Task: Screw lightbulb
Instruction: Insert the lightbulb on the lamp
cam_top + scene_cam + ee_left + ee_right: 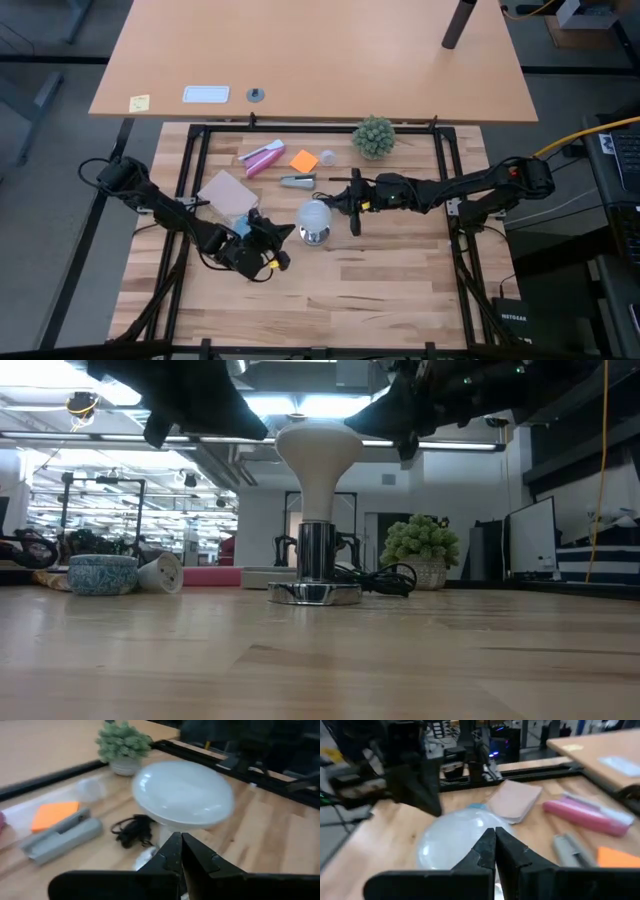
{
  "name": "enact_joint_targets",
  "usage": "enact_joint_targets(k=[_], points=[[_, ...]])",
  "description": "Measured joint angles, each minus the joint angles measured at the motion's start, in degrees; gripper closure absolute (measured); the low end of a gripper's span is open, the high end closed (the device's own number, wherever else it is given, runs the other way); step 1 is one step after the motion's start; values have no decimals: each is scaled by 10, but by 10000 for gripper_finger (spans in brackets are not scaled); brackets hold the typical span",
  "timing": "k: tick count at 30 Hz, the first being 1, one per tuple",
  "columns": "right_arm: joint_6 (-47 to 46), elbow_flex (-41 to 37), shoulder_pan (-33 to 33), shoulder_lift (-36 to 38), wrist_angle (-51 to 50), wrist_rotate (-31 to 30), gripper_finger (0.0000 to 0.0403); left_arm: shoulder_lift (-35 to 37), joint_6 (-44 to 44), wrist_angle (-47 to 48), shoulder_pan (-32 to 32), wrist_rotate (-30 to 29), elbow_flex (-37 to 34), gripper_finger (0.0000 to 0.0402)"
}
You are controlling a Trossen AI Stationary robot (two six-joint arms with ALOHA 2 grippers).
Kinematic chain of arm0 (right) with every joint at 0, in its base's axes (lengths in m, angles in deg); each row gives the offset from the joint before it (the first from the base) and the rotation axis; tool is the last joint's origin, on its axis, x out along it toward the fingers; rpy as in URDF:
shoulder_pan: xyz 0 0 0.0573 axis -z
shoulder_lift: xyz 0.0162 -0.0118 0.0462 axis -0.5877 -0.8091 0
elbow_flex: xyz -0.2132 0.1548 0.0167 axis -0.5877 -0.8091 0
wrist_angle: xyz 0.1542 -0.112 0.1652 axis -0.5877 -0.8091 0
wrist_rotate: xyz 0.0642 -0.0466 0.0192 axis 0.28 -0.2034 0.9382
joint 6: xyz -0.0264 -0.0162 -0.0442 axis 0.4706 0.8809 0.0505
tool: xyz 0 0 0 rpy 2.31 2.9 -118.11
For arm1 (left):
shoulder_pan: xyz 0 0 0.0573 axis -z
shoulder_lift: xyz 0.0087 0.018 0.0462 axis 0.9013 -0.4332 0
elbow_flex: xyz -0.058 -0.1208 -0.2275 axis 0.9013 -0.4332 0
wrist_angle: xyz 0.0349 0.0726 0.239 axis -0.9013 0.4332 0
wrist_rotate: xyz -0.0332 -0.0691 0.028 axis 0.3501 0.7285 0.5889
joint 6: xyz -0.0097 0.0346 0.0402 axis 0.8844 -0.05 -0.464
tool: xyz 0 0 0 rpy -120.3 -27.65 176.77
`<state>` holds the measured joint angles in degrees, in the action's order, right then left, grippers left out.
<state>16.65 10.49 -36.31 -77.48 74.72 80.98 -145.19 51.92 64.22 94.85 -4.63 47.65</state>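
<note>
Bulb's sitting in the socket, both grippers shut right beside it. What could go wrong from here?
1. The bulb stands top-heavy on a small socket; a nudge from either shut gripper, left or right, might tip it.
2. The cord lies loose behind; a drag could pull the socket.

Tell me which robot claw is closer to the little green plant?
The right gripper. It hovers just past the lightbulb, a short way in front of the plant. The left gripper sits on the bulb's other side, farther from the plant. Both are shut.
</note>
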Motion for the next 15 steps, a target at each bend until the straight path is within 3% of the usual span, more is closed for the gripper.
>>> enact_joint_targets(k=[6, 15], points=[[68, 0, 14, 0, -11, 2, 394, -2, -12, -57, 1, 64, 0, 400], [73, 0, 45, -2, -46, 42, 394, -27, -46, -100, -11, 69, 1, 400]])
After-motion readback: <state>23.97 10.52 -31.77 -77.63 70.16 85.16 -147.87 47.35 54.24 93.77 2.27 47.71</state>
